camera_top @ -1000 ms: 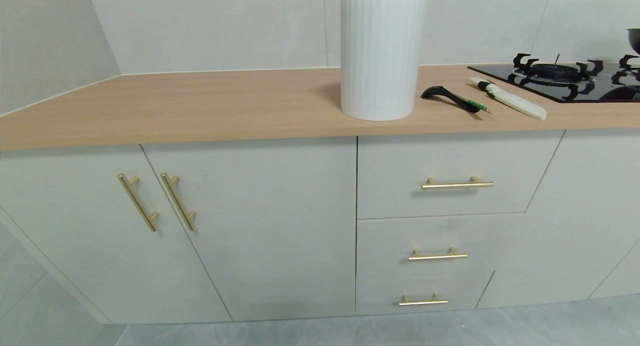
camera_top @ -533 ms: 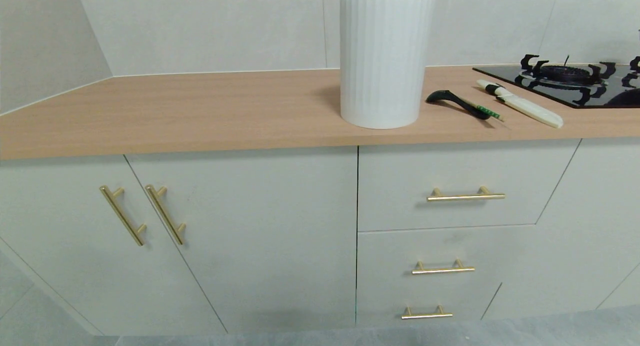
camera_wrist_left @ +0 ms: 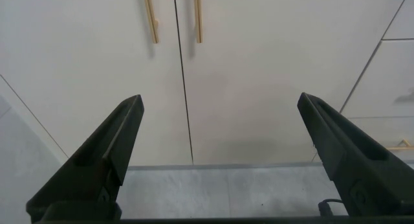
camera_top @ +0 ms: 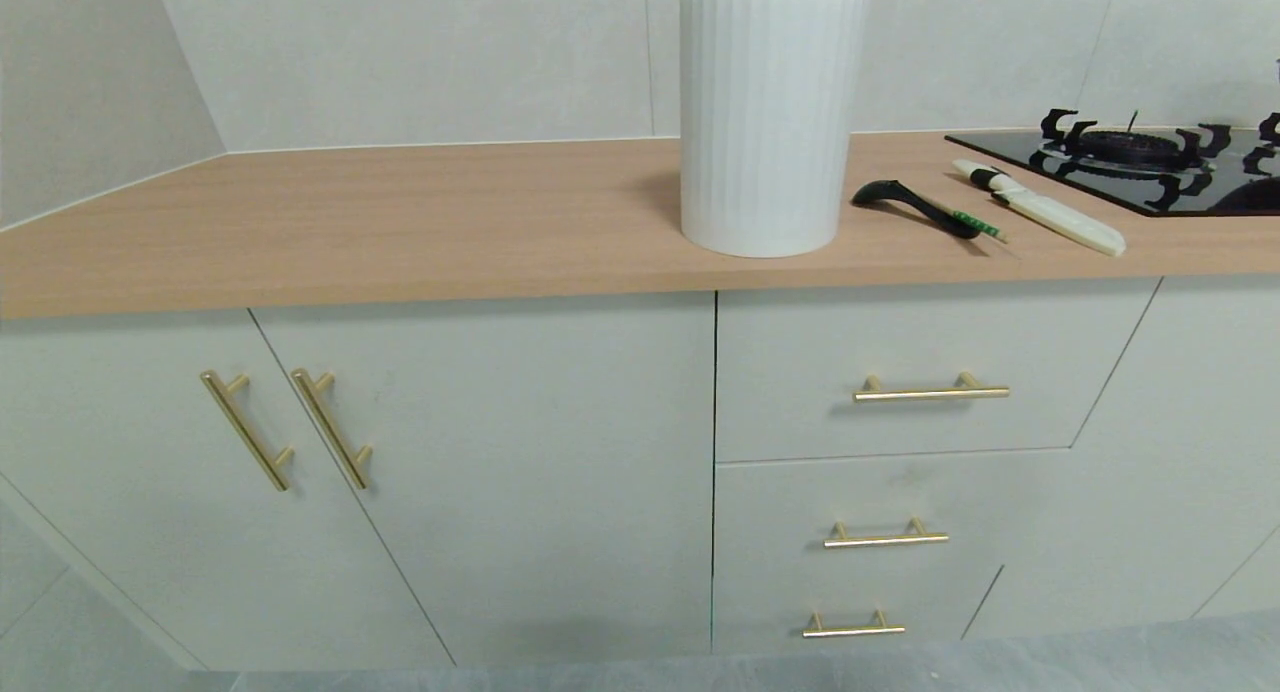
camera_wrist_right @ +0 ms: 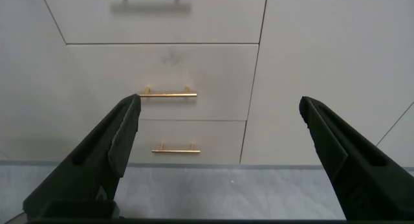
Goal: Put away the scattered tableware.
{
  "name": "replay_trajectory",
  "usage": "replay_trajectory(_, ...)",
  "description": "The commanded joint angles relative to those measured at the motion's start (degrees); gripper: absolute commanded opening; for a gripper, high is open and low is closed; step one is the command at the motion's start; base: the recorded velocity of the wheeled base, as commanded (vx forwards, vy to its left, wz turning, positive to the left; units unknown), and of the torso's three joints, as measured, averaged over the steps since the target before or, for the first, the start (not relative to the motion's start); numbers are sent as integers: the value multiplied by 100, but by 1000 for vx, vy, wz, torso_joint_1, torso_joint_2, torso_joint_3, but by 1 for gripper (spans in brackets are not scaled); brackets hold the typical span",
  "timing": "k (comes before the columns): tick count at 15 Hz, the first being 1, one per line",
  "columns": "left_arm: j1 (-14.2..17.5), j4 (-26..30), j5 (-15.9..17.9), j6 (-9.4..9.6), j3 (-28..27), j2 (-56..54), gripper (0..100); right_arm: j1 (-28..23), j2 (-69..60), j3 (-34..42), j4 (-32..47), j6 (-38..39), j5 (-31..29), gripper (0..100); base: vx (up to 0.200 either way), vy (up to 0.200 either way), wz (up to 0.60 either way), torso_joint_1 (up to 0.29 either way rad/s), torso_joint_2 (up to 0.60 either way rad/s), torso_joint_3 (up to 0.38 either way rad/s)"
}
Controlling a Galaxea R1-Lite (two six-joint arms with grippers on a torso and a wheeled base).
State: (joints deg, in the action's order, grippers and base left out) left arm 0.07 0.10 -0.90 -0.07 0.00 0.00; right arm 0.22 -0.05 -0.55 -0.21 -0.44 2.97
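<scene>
- A wooden countertop runs along a pale tiled wall and ends against a side wall at the left.
- A black glass gas hob is set into the countertop at the far right, with black pan supports standing on it.
- Below the countertop on the left, two pale cabinet doors are shut, and each carries a gold bar handle just beside their shared seam.
- To the right of the doors is a stack of three shut drawers: a top drawer, a middle drawer and a bottom drawer, each with a horizontal gold handle at its centre.
- A grey floor lies at the foot of the cabinets.
</scene>
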Motion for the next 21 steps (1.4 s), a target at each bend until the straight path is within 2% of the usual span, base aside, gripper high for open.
replay_trajectory(1,1,-1,2,-1,0,0,100,22,102,-552,-23,185,63,100,0,0,0,0,0,0)
replay_trajectory(2,1,-1,2,-1,0,0,100,145,462,-965,47,439,142,100,0,0,0,0,0,0)
replay_trajectory(3,1,-1,-6,-1,0,0,100,259,734,-1026,82,413,204,100,0,0,0,0,0,0)
replay_trajectory(5,1,-1,2,-1,0,0,100,831,2185,-1184,91,378,291,100,0,0,0,0,0,0)
replay_trajectory(6,1,-1,2,-1,0,0,100,918,2527,-1228,65,378,300,100,0,0,0,0,0,0)
replay_trajectory(7,1,-1,2,-1,0,0,100,1033,3468,-1430,47,378,309,100,0,0,0,0,0,0)
replay_trajectory(8,1,-1,-6,-1,0,0,100,1050,3802,-1527,30,369,309,100,0,0,0,0,0,0)
replay_trajectory(11,1,-1,2,-1,0,0,100,1050,5929,-2309,-155,290,291,100,0,0,0,0,0,0)
replay_trajectory(13,1,-1,2,-1,0,0,100,1050,6614,-2529,-190,114,291,100,0,0,0,0,0,0)
replay_trajectory(15,1,-1,-6,-1,0,0,100,1147,7704,-2775,-682,-26,300,100,0,0,0,0,0,0)
replay_trajectory(21,1,-1,2,-1,0,0,100,1332,9770,-2828,-2431,-26,247,100,0,0,0,0,0,0)
